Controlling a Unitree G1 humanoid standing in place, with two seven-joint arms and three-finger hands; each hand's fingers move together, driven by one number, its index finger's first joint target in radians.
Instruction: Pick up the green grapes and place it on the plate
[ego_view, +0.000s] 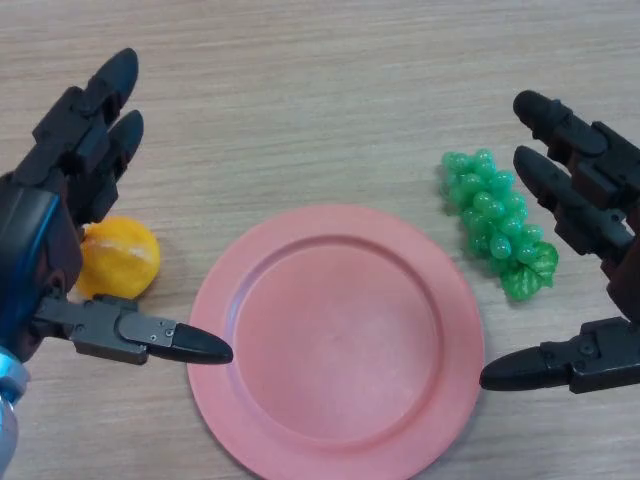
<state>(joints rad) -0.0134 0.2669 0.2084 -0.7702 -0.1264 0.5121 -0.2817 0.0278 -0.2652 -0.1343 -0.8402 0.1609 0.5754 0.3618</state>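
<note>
The green grapes (497, 223) lie on the table (320, 90) just right of the empty pink plate (335, 335), not yet lifted. The right hand (590, 215) hovers beside them, fingers spread, holding nothing; the left hand (70, 190), equally open, hangs over an orange (120, 258).

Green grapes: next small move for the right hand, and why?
Probably move the right hand left and down over the green grapes and close on them. The hand is open, fingers straight, just right of the bunch, which lies on the table beside the empty pink plate. The left hand is open by the orange.
</note>
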